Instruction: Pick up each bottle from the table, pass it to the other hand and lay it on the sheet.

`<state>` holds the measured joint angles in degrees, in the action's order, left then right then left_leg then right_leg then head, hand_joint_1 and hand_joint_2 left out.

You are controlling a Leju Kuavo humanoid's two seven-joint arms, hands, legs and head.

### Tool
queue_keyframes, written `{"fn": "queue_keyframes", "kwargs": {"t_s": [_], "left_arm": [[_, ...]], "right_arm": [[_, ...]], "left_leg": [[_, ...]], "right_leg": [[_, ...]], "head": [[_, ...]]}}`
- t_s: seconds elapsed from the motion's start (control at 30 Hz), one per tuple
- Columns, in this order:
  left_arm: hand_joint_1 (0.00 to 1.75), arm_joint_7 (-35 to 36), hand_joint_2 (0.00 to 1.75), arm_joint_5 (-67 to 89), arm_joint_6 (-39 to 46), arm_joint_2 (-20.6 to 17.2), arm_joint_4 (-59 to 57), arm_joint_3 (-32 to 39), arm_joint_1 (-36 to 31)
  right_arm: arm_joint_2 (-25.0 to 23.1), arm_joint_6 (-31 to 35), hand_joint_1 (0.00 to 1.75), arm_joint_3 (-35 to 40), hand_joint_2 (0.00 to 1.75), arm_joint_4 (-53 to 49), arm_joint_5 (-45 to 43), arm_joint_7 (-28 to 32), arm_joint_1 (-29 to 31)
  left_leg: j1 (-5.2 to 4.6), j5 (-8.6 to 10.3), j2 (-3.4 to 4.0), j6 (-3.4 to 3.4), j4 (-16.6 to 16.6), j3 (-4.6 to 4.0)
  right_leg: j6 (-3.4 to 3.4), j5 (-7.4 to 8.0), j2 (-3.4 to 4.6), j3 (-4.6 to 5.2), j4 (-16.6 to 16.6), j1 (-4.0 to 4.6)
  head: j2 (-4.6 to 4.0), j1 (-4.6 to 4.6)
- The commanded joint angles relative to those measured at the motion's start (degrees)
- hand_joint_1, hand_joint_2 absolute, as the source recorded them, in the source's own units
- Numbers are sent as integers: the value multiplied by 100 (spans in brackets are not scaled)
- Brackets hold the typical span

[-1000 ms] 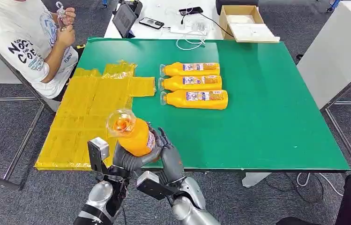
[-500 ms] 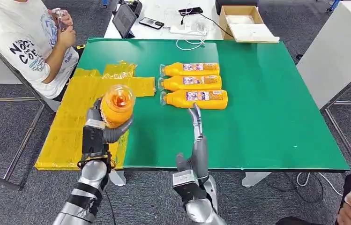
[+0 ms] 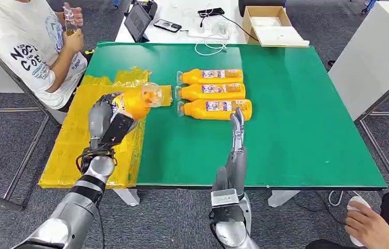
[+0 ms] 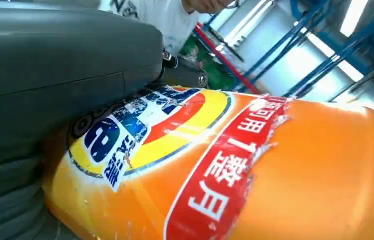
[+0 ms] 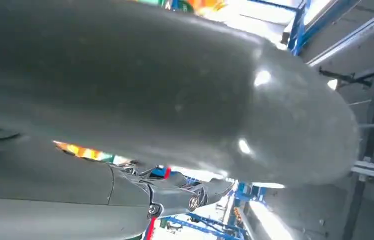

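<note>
Head view: left hand [image 3: 104,116] at centre left grips an orange plastic bottle [image 3: 137,102], tilted, clear cap toward the frame's right, above the crinkled yellow sheet [image 3: 85,137] on the green table [image 3: 296,119]. Right hand [image 3: 237,136] at lower centre, fingers straight and apart, holding nothing, tips high above the table, overlapping in view the nearest of three orange bottles lying in a row [image 3: 214,92]. A seated person in a white shirt [image 3: 23,41] at upper left; cardboard box [image 3: 270,23] at top.

Left wrist view: grey thumb [image 4: 65,60] pressed on the bottle's label [image 4: 175,145].

Right wrist view: grey thumb [image 5: 175,95] close up, blurred.
</note>
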<state>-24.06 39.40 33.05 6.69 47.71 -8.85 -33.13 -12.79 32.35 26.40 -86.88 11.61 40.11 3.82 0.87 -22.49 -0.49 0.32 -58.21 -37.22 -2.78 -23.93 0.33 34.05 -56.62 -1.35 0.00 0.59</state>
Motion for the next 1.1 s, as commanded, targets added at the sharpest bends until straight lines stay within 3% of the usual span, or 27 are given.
{"fn": "queue_keyframes", "kwargs": {"t_s": [0.03,0.43,1.1], "left_arm": [[175,1437,175,2515,-566,-836,-2826,-955,-1727],[175,1383,175,2507,-1654,-931,-3099,-636,-1796],[175,1569,175,2513,-2011,-942,-3172,-446,-1495]], "right_arm": [[116,-295,0,-98,0,399,-52,-11,399],[58,-385,0,-251,0,602,-135,-18,415],[-74,-627,0,-282,0,1111,-199,-39,411]], "left_leg": [[9,-8,8,2,-5,25],[9,-14,11,4,-5,32],[5,-12,17,4,3,30]], "right_leg": [[21,-6,-1,-26,-1,13],[21,-11,3,-35,2,14],[18,-8,10,-31,6,9]], "head": [[0,2],[0,0],[0,2]]}}
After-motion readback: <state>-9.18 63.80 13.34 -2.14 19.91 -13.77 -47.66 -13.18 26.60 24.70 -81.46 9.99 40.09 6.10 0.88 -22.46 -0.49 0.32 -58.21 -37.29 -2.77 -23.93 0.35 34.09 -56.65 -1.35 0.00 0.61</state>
